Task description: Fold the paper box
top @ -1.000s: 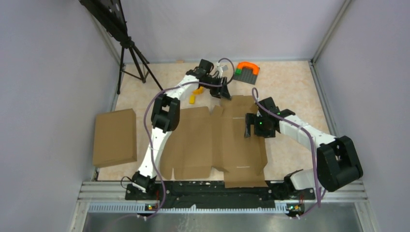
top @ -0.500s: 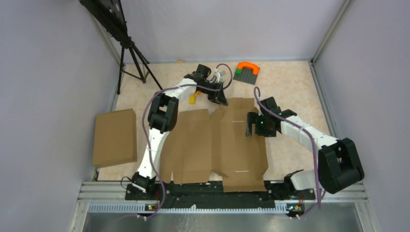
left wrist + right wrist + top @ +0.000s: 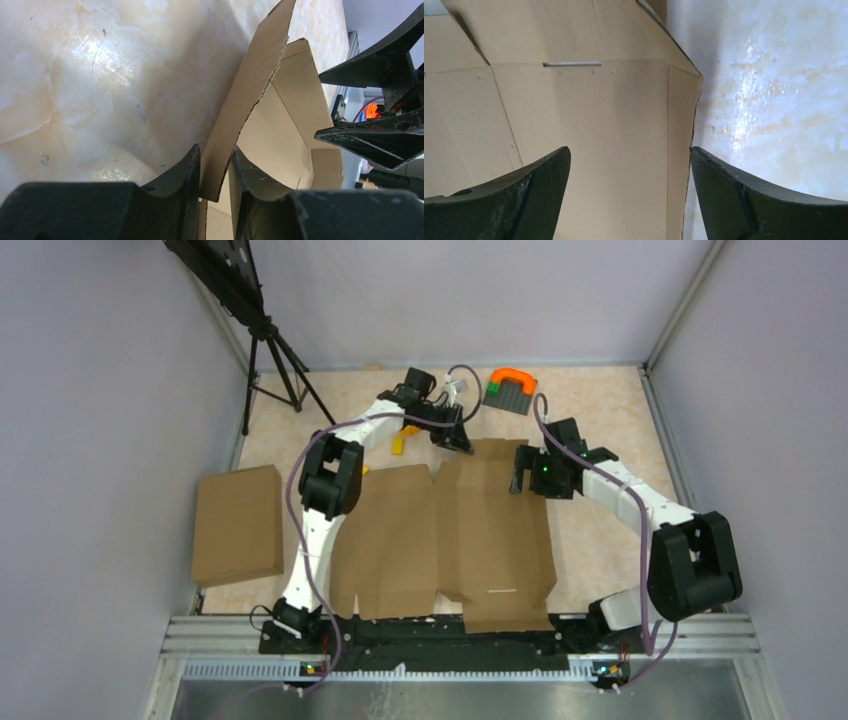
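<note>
Our left gripper (image 3: pixel 215 172) is clenched on the paper box (image 3: pixel 260 90), a plain brown die-cut cardboard sheet with flaps and tabs. The wrist view shows both black fingers pressed against a far flap that stands up off the pale marbled table (image 3: pixel 600 420). Seen from above, the left gripper (image 3: pixel 455 440) sits at the far edge of the sheet. The rest of the paper box (image 3: pixel 450 530) lies flat and unfolded in the middle of the table, reaching to the near edge between the arm bases.

Our right gripper (image 3: pixel 630 152) is spread wide and holds nothing. It hangs over the sheet's far right corner, one finger above cardboard and the other above bare table.

A second ago the left jaws stood wider around that far flap; they have since closed on it. The sheet has stayed almost in place. The right gripper (image 3: pixel 520 475) has travelled from the middle of the right panel up toward the far edge. We judge that the first fold now has its grip, with the right arm placed to press or steady the panel while the flap is raised.

The second plain brown cardboard box (image 3: pixel 237 525), already box-shaped, lies well apart at the left and has not moved.
</note>
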